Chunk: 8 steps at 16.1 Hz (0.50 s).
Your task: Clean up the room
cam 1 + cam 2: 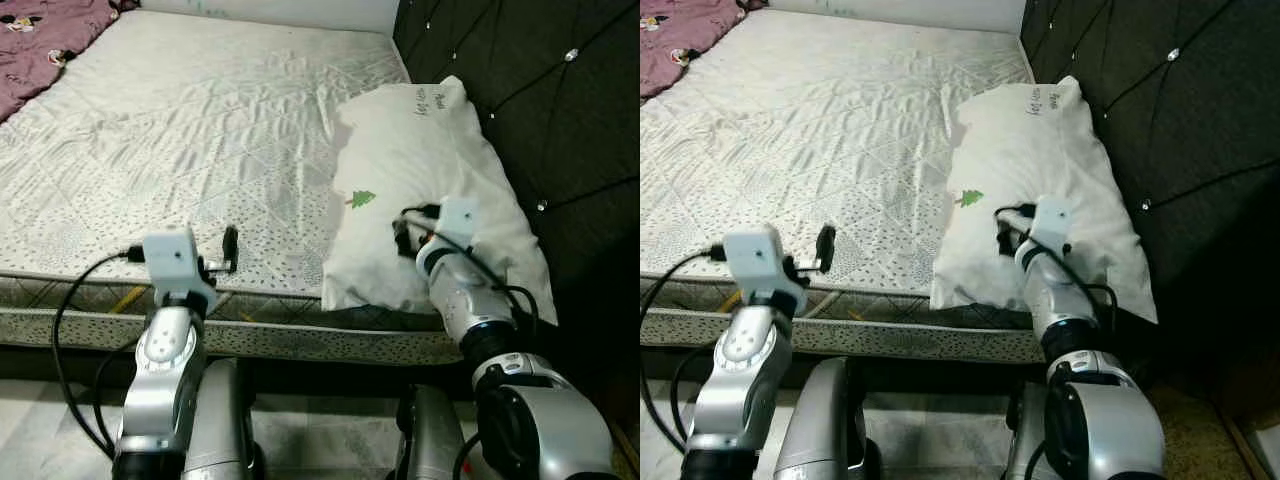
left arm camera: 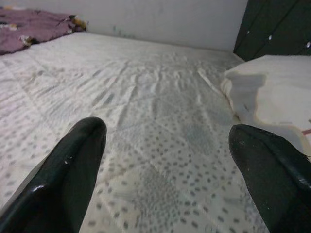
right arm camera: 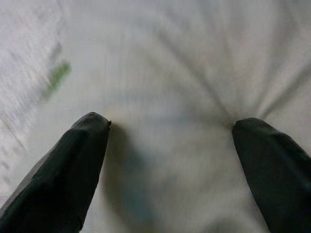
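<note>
Nearest the camera, two silver arms are seen reaching over the near edge of the mattress [image 1: 200, 130], each topped with a white boxy wrist camera. The left gripper [image 1: 228, 250] is held just above the mattress edge, well apart from the pillow, with its black fingers [image 2: 68, 170] spread wide and nothing held between them; only the quilted surface is seen in the gap.

The right gripper [image 1: 1008, 232] is pressed down onto the near half of the pillow [image 1: 430, 190]. In the right wrist view its fingertips [image 3: 87, 145] are spread wide apart and pushed into the white fabric, so creases are fanned out around one tip. Nothing is clamped, just cloth touched.

The pillow is laid at the mattress's right side, right against the dark headboard [image 1: 540, 90]. Its long axis runs from the near edge away toward the far wall, with the near end overhanging the mattress border a bit. It's soft, puffy, white, with a small green tree print [image 1: 362, 199] and faint lettering near the far end.

The mattress is pale, diamond-quilted and speckled. The headboard is dark and tufted with shiny studs. Farthest off, at the far left corner, a purple blanket [image 1: 45, 40] is bunched up.
</note>
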Motion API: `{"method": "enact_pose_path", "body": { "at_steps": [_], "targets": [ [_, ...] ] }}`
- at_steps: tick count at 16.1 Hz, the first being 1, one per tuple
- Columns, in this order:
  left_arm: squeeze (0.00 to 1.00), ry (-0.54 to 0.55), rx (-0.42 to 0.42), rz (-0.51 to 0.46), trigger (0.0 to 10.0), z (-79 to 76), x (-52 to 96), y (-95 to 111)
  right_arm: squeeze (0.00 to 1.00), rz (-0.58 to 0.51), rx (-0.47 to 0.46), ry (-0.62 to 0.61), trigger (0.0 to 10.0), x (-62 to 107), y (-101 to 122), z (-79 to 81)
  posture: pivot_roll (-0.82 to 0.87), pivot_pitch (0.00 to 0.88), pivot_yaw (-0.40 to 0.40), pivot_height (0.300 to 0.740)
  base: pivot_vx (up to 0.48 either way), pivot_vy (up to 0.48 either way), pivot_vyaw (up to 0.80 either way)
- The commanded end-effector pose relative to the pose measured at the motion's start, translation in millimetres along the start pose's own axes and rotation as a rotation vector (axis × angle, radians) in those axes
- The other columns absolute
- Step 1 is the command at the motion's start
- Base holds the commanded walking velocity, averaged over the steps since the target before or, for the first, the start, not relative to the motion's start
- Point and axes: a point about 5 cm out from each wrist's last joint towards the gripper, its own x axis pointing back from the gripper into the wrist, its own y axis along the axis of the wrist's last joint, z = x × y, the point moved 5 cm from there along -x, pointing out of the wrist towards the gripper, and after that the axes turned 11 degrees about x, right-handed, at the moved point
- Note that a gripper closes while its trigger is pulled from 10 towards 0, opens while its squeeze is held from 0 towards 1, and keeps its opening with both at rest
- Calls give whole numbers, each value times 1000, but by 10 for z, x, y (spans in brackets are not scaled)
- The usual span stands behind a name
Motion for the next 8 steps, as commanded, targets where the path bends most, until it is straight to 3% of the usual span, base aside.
{"method": "enact_pose_path", "body": {
  "at_steps": [1,2,3,5,8],
  "targets": [
    [0,10,-7,-5,10000,23,-23,3,0,-56,-42,-4,10000,-5,126,-44,18,0,-36,526,0,0,0],
    [0,15,0,-44,10000,26,-58,95,0,-248,-9,51,10000,52,544,41,2,0,-35,526,0,0,0],
    [0,16,4,-56,10000,25,-72,114,0,-327,21,76,10000,117,691,85,-7,0,-34,526,0,0,0],
    [0,19,7,-62,10000,31,-88,109,0,-386,53,96,10000,194,768,125,-13,0,-34,526,0,0,0],
    [0,14,24,-79,10000,67,-68,94,0,-408,22,67,10000,357,609,67,-19,0,-38,526,0,0,0]
  ]
}}
